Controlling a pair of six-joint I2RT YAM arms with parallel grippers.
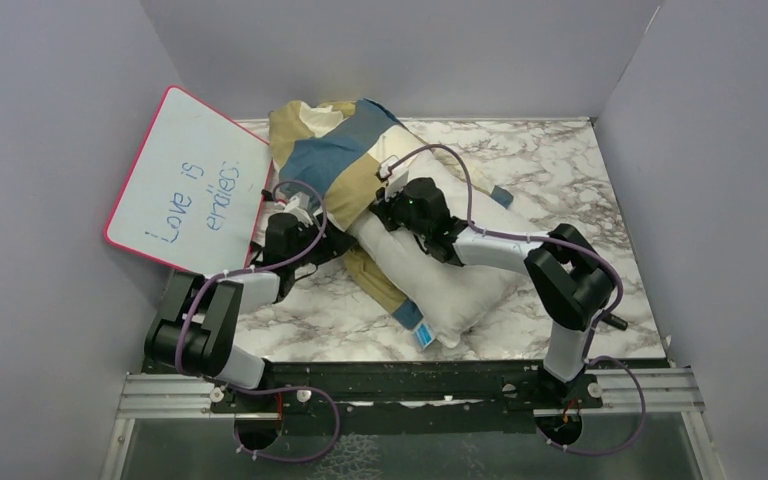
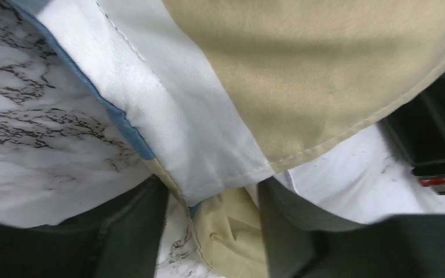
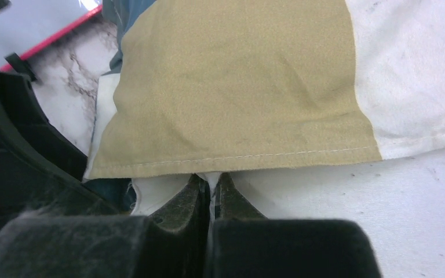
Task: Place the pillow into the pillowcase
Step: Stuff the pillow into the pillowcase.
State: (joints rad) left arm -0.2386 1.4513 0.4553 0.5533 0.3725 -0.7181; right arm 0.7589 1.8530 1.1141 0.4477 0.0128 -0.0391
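The white pillow lies slantwise mid-table, its blue tag at the near corner. Its far end sits inside the blue, tan and cream checked pillowcase. My right gripper rests on the pillow at the case's tan hem. In the right wrist view the right gripper is shut on a thin fold of white pillow fabric. My left gripper is at the case's left edge. In the left wrist view it stands open, with loose tan pillowcase cloth lying between its fingers.
A pink-rimmed whiteboard with handwriting leans against the left wall, close to the left arm. The marble tabletop is enclosed by grey walls at the left, back and right. The right arm's black link shows beside the case.
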